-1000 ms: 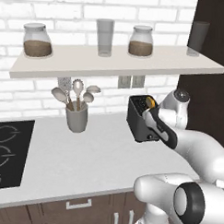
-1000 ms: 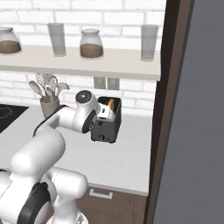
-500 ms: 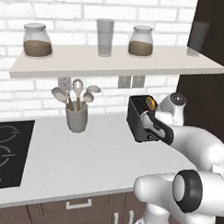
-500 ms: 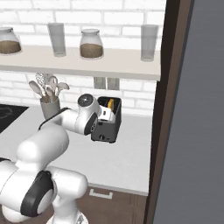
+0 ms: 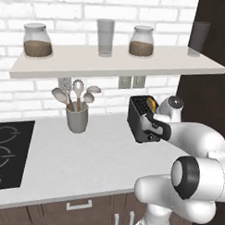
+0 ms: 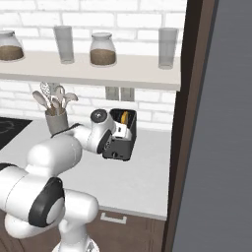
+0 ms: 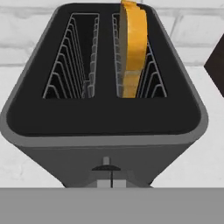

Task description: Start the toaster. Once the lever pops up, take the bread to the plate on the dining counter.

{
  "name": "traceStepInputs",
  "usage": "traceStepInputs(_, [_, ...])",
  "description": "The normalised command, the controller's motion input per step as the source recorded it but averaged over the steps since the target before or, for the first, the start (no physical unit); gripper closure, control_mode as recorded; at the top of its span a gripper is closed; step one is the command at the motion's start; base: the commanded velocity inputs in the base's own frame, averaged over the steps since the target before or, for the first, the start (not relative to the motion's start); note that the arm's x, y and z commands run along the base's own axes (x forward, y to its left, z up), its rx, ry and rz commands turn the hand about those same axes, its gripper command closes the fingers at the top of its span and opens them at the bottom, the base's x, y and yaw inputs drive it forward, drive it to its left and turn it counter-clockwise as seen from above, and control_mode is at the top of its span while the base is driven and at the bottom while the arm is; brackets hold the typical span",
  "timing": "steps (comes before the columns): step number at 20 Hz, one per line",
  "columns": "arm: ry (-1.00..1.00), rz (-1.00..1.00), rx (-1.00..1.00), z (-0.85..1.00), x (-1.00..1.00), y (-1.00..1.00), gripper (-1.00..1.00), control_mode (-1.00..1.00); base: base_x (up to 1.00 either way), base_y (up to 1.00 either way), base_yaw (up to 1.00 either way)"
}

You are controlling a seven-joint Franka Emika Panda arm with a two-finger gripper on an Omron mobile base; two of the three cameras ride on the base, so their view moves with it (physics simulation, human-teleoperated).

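Observation:
The dark toaster [image 5: 141, 119] [image 6: 119, 142] [image 7: 105, 122] stands on the white counter under the shelf, near the dark tall panel. The bread [image 7: 133, 39] [image 5: 152, 104] [image 6: 124, 118] stands upright in one slot and sticks up above the top; the other slot is bare. My gripper [image 7: 106, 171] [image 5: 155, 131] [image 6: 117, 132] is shut, with its tips together against the toaster's narrow front face, low down by the lever. Nothing is held between the fingers. The plate and the dining counter are out of view.
A grey utensil cup [image 5: 77, 118] [image 6: 56, 121] stands left of the toaster. A shelf [image 5: 116, 64] with jars and glasses hangs close above. A black cooktop [image 5: 6, 151] lies at the far left. A dark tall panel [image 6: 188, 123] walls off the right side.
My hand has sunk a little along the toaster's front and the elbow has risen. The bread and toaster stand as before.

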Motion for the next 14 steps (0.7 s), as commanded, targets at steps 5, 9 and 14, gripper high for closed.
traceStepInputs(5, [0.0,0.0,-0.01,-0.31,0.04,-0.1,1.0,-1.0,0.0,0.0,0.0])
traceStepInputs(9, [0.0,0.0,-0.01,-0.36,0.02,-0.05,1.0,-1.0,0.0,0.0,0.0])
traceStepInputs(14, [0.0,0.0,-0.01,-0.41,0.0,0.0,1.0,-1.0,0.0,0.0,0.0])
